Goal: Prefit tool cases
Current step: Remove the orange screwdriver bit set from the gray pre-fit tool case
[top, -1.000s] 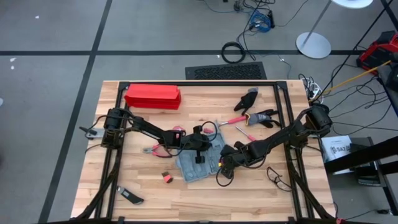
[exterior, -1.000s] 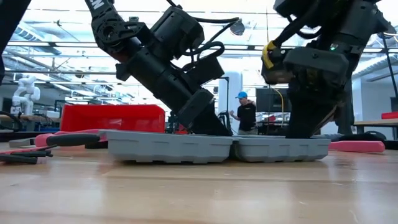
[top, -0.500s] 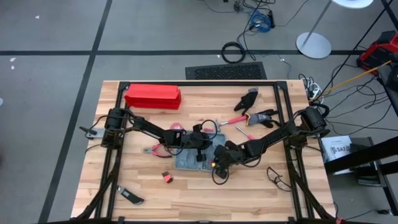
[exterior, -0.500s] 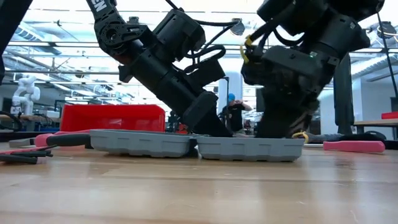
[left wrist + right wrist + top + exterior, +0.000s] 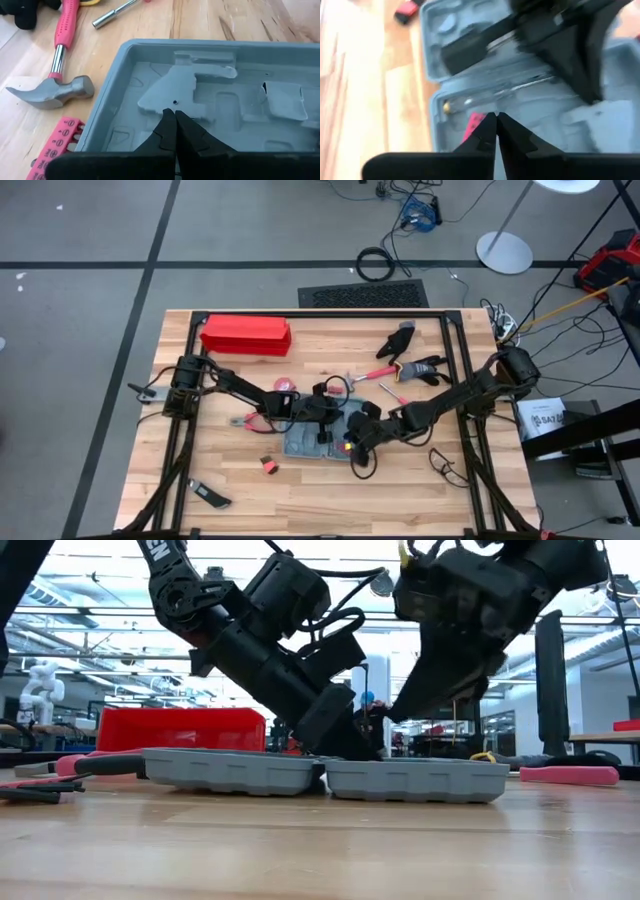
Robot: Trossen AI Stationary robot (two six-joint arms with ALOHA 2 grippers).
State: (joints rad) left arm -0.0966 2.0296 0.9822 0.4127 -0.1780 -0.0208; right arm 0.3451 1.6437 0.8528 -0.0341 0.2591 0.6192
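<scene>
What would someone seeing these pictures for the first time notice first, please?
Mid-table, an open grey tool case lies flat, both arms crowded over it. The left gripper presses shut into one half's moulded recesses, and the right gripper, fingers together, hangs over the same half. Next the bright red box near the far edge stands out, and the pink-handled hammer on the wood beside the case.
</scene>
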